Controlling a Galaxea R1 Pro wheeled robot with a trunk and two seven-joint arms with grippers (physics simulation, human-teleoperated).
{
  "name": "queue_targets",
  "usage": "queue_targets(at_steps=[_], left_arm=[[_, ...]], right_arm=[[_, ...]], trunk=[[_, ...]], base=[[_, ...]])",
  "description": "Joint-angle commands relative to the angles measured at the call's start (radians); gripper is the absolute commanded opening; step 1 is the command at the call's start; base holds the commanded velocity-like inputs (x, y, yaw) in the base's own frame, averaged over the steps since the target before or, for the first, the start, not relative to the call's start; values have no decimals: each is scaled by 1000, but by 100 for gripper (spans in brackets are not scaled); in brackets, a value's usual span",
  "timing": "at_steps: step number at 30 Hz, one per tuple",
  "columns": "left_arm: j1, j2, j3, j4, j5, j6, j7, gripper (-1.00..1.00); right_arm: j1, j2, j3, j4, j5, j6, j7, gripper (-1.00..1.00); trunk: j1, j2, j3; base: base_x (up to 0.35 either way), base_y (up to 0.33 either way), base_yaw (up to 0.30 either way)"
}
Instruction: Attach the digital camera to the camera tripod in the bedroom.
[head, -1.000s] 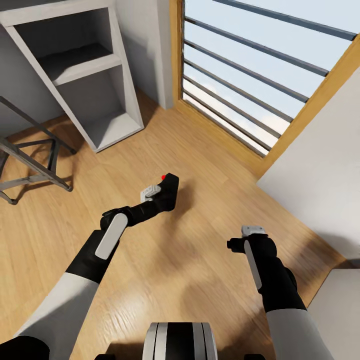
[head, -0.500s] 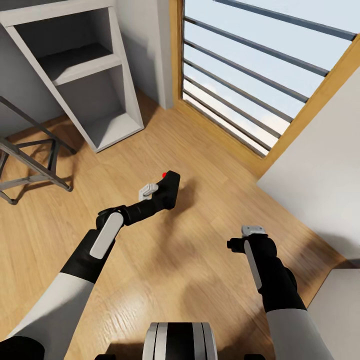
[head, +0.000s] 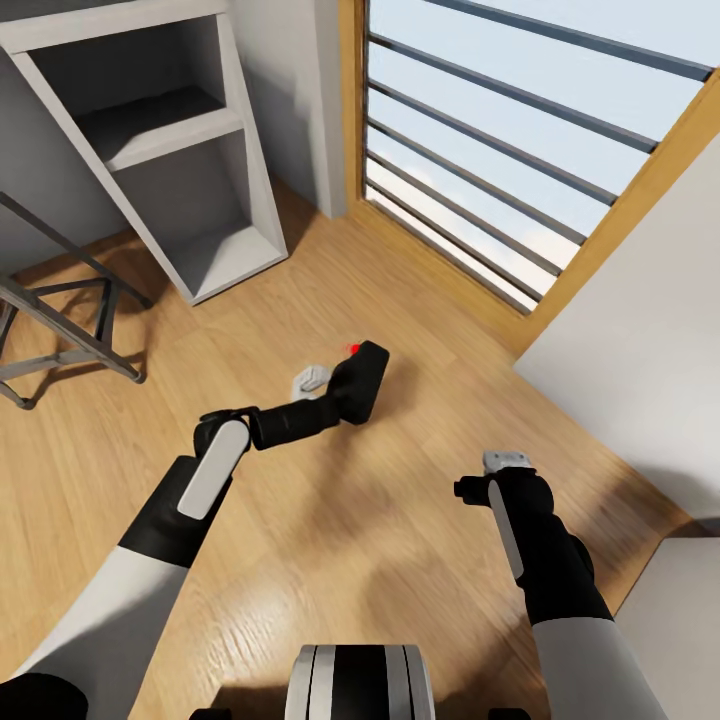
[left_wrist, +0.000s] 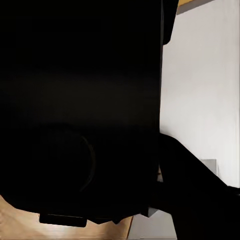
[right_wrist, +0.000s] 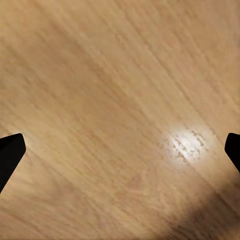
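The digital camera (head: 364, 381), black with a red button on top, hangs above the wood floor in the middle of the head view. My left gripper (head: 343, 390) is shut on it, with the arm stretched forward. In the left wrist view the camera's dark body (left_wrist: 80, 110) blocks nearly everything. My right gripper (head: 506, 463) points down at the bare floor and stands open; in the right wrist view (right_wrist: 120, 152) its fingertips (right_wrist: 10, 156) sit far apart with nothing between them. The camera tripod is out of view.
A grey open shelf unit (head: 170, 150) stands at the back left. A dark metal frame (head: 70, 335) sits at the left edge. A wood-framed window with bars (head: 500, 150) lies ahead, and a white wall (head: 640, 340) is on the right.
My left arm has reached further forward and to the right, carrying the camera with it. The right arm has not moved.
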Motion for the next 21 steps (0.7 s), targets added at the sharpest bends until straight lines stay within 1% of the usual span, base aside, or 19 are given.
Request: queue_targets(at_steps=[1,5,21], left_arm=[[-1,1,-3,-1,-3,4,-10,-100],[-1,2,-11,-3,-5,7,-17,-100],[-1,2,-15,-3,-7,9,-21,-100]], right_arm=[[0,1,-1,-1,6,4,3,100],[0,1,-1,-1,7,4,3,100],[0,1,-1,-1,6,4,3,100]], trunk=[[0,0,-1],[0,0,-1],[-7,3,61]], base=[[0,0,0],[0,0,0],[0,0,0]])
